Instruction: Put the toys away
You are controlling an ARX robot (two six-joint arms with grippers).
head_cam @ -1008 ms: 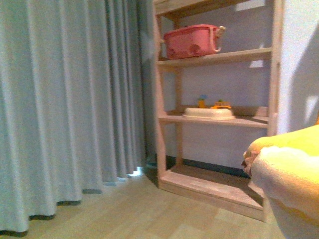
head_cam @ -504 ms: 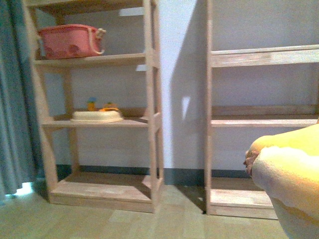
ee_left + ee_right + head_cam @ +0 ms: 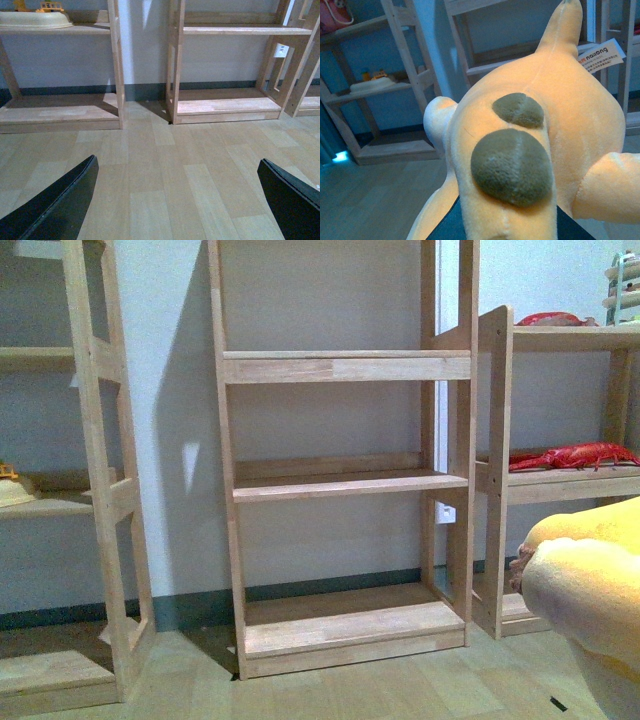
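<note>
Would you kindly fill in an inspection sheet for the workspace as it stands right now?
Surface: wood-pattern floor, with shelf shadows falling across it.
Job's things: orange-yellow plush animal held off the floor on the right side, paper tag attached.
Clutter: cream tray with small toys on the left unit; red toy on the right unit.
Claws: left claw open, holding nothing; right claw closed on the plush animal, with dark fingers showing on either side of it.
Cables: nothing seen.
Surroundings: wooden shelf units standing against a pale wall.
</note>
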